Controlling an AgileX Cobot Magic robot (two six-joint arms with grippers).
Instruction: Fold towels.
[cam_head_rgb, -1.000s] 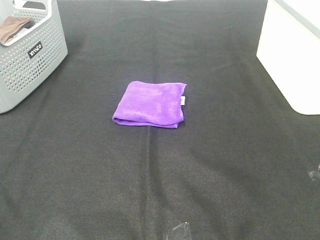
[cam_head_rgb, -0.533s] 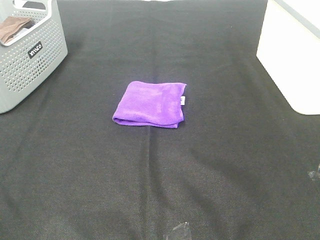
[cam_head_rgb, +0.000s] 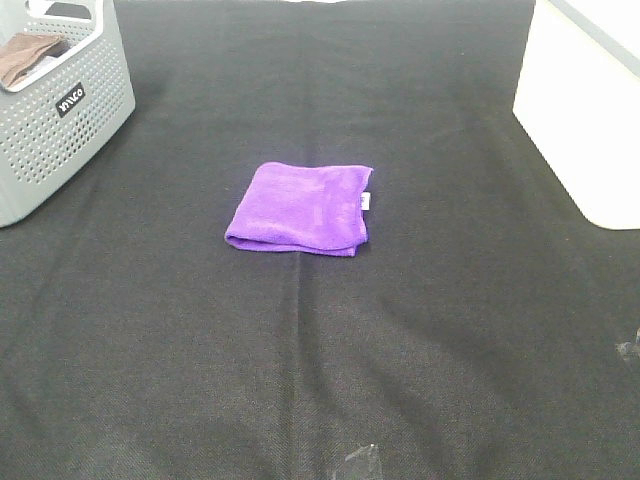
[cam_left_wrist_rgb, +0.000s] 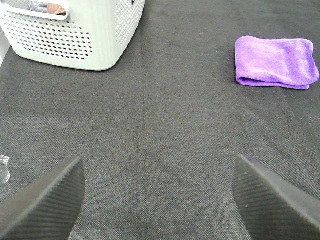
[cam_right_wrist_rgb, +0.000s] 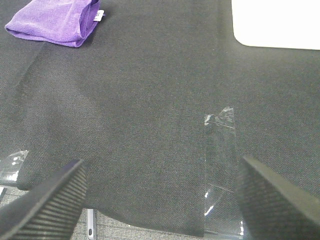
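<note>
The purple towel (cam_head_rgb: 300, 208) lies folded into a small rectangle at the middle of the black table cover, with its white tag (cam_head_rgb: 366, 201) at the right edge. It also shows in the left wrist view (cam_left_wrist_rgb: 276, 62) and in the right wrist view (cam_right_wrist_rgb: 54, 21). My left gripper (cam_left_wrist_rgb: 160, 205) is open and empty, high over the cloth cover, well short of the towel. My right gripper (cam_right_wrist_rgb: 162, 205) is open and empty near the table's front edge. Neither gripper shows in the exterior high view.
A grey perforated basket (cam_head_rgb: 62, 110) stands at the back left with a brown cloth (cam_head_rgb: 24, 55) in it; it also shows in the left wrist view (cam_left_wrist_rgb: 75, 35). A white bin (cam_head_rgb: 590, 110) stands at the back right. Clear tape strips (cam_right_wrist_rgb: 220, 165) hold the black cover near the front edge.
</note>
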